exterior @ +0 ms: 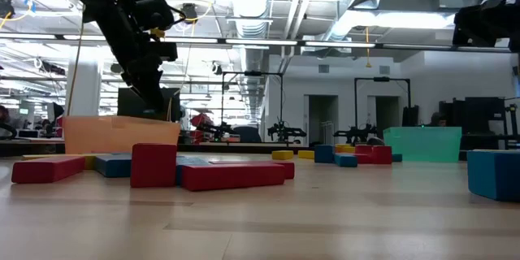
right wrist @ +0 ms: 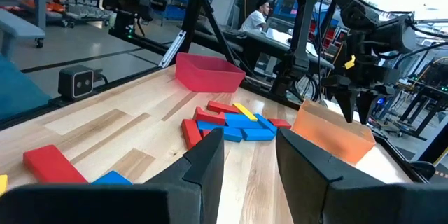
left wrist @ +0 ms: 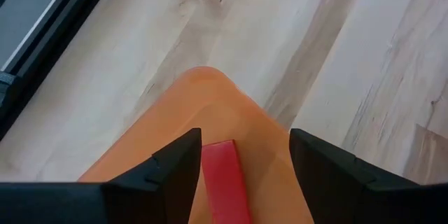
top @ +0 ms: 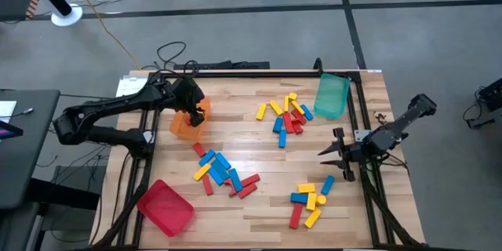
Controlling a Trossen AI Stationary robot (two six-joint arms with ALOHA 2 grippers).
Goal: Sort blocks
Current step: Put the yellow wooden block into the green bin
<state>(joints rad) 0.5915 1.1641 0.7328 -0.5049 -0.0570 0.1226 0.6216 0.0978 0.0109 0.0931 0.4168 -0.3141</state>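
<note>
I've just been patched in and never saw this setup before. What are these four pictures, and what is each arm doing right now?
Two dark robot arms work at a wooden table. One picture looks straight down, one looks level across the tabletop, and two come from cameras on the wrists. Red, blue and yellow blocks lie in three loose clusters. There is an orange tray, a red tray and a green tray. The left gripper hangs over the orange tray, open, with a red block between its fingers, touching one at most; whether that block has landed I cannot tell. The right gripper waits at the table's right edge, open and empty.
</note>
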